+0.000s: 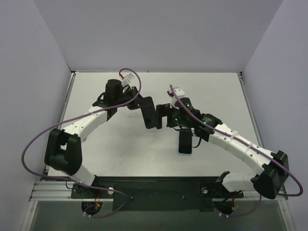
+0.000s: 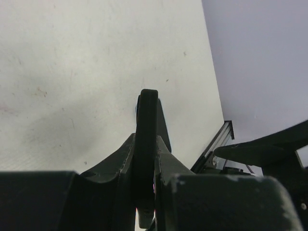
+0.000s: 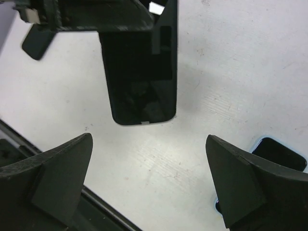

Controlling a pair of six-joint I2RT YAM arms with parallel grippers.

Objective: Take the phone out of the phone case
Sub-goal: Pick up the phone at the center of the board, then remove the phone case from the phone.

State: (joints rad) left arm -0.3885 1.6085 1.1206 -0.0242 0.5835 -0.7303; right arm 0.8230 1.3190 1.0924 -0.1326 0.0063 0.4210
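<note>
My left gripper [image 1: 140,104] is shut on the black phone case [image 1: 149,113] and holds it above the table. In the left wrist view the phone case [image 2: 147,120] shows edge-on, pinched between both fingers of the left gripper [image 2: 146,161]. The phone [image 1: 185,143], dark with a light blue rim, lies flat on the table, apart from the case. My right gripper [image 1: 166,115] stands wide open just right of the case, holding nothing. The right wrist view has the phone case [image 3: 139,77] ahead of the right gripper [image 3: 149,144] and a corner of the phone [image 3: 281,154] at lower right.
The white table [image 1: 120,149] is walled by grey panels at the back and sides. A black aluminium rail [image 1: 159,185] runs along the near edge between the arm bases. Purple cables [image 1: 29,149] loop off both arms.
</note>
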